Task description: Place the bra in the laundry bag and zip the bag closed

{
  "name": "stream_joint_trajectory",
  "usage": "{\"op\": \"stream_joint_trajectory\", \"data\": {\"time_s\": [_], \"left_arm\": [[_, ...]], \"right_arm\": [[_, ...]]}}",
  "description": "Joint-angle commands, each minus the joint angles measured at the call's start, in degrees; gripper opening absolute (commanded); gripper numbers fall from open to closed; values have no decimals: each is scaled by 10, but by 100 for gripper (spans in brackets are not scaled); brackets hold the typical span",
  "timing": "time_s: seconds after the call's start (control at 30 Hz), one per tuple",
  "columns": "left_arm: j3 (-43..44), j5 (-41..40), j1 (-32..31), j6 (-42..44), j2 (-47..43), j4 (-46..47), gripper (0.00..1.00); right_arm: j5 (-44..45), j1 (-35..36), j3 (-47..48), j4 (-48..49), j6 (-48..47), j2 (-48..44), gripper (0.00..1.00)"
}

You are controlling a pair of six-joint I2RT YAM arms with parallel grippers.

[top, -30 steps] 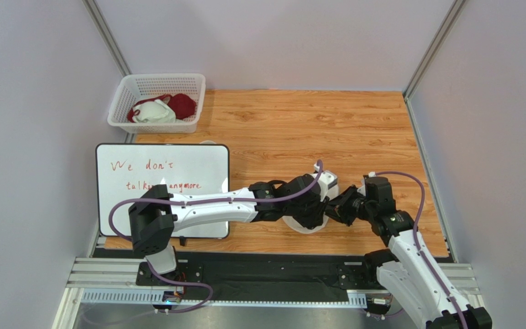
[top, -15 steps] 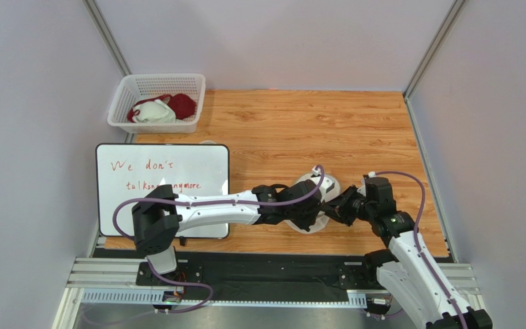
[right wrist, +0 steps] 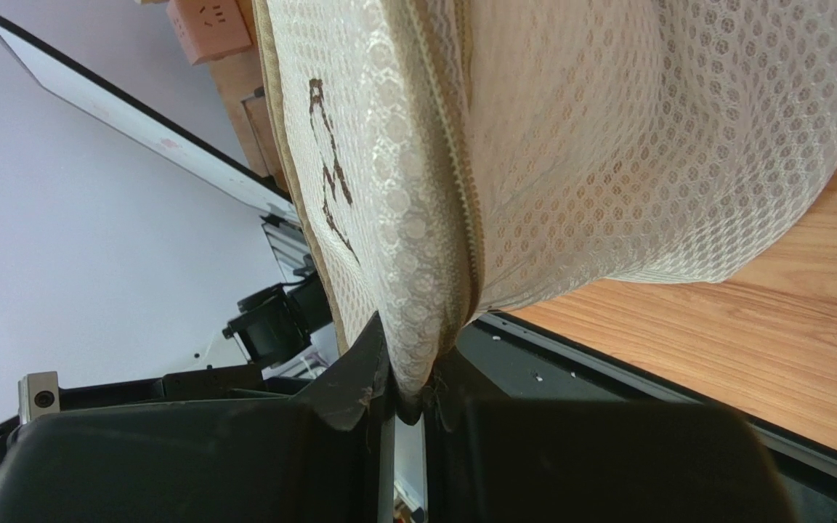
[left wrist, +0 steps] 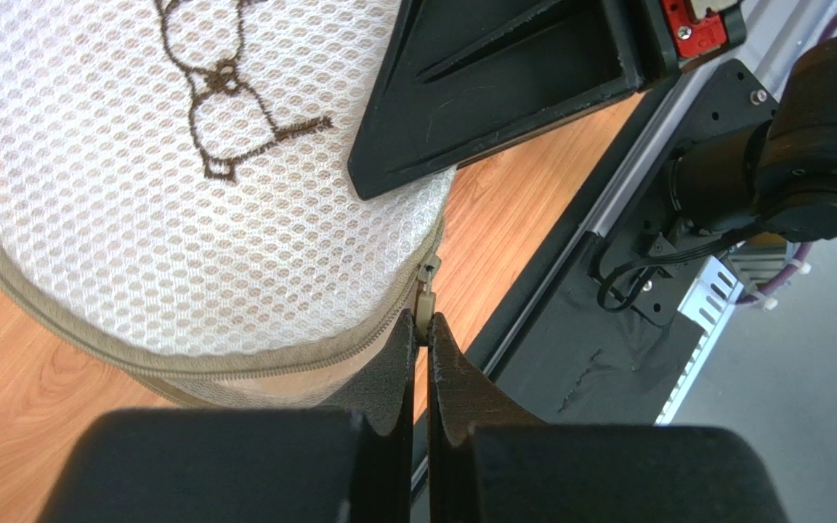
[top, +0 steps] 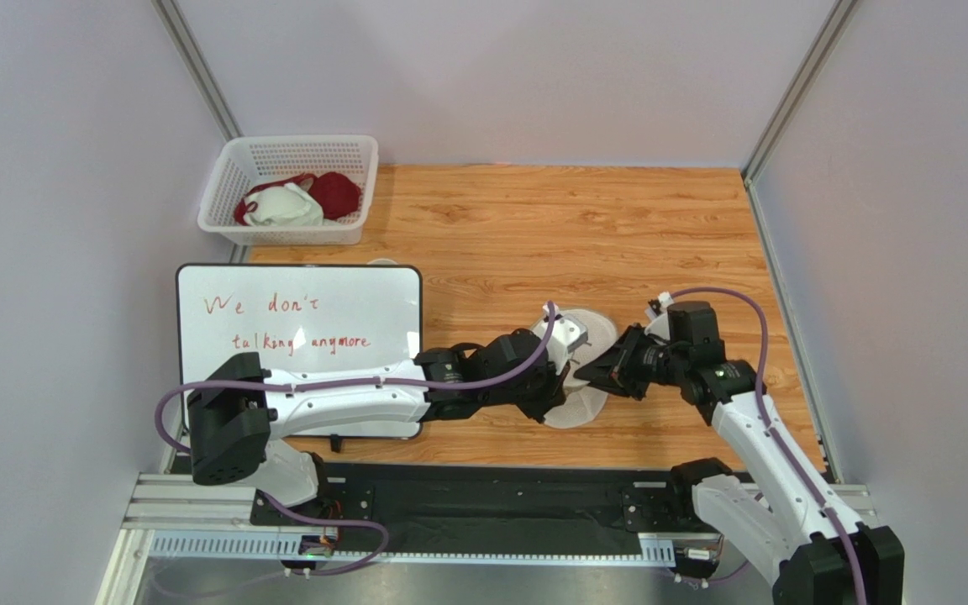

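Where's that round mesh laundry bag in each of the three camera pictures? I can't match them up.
Top external: the laundry bag is low, right of centre, to the right of the whiteboard.
Left wrist: the bag fills the upper left.
Right wrist: the bag fills the top middle and right, seen edge-on.
Shared landmark: the wooden table under it in all three; the dark drawing on its mesh shows in both wrist views.

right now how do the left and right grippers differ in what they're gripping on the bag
The left gripper pinches just the small zipper pull; the right gripper clamps a fold of mesh rim. The left's fingers nearly meet; the right's are held apart by fabric. Both are shut on the laundry bag.
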Motion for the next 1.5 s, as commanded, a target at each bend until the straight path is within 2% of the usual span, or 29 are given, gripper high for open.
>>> {"op": "stream_joint_trajectory", "data": {"time_s": [0.0,0.03,0.13,0.17,0.27,0.4,0.57,0.83,1.03,1.13,1.23,1.27,1.33,1.37,1.47], "left_arm": [[-25,49,7,28,-21,-49,0],[-22,65,6,28,-15,-42,0],[0,66,9,17,0,-29,0],[5,66,10,14,4,-27,0],[20,62,17,0,19,-21,0],[24,87,21,-8,35,-7,0],[23,110,21,-17,39,8,0],[21,152,21,-24,38,46,0],[18,171,21,-26,35,71,0],[19,173,21,-23,38,73,0],[22,164,21,-20,45,59,0],[21,161,21,-20,46,47,0],[20,130,21,-21,50,18,0],[17,119,22,-20,51,7,0],[1,90,32,-21,51,-24,0]], "right_arm": [[17,-21,30,15,-48,14,0],[13,-21,30,15,-48,15,0],[4,-20,30,-1,-50,13,25],[6,-20,31,-10,-51,5,39],[29,-21,26,-48,-37,-33,57],[42,-20,-1,-69,12,-88,58],[25,-15,-42,-71,72,-122,57],[34,17,-70,-46,113,-127,57],[49,39,-79,-15,138,-119,50],[51,43,-86,4,151,-114,40],[55,44,-84,8,155,-110,24],[58,44,-83,7,157,-110,15],[64,43,-84,7,159,-112,4],[68,43,-84,8,157,-113,0],[60,43,-88,21,153,-113,0]]}}
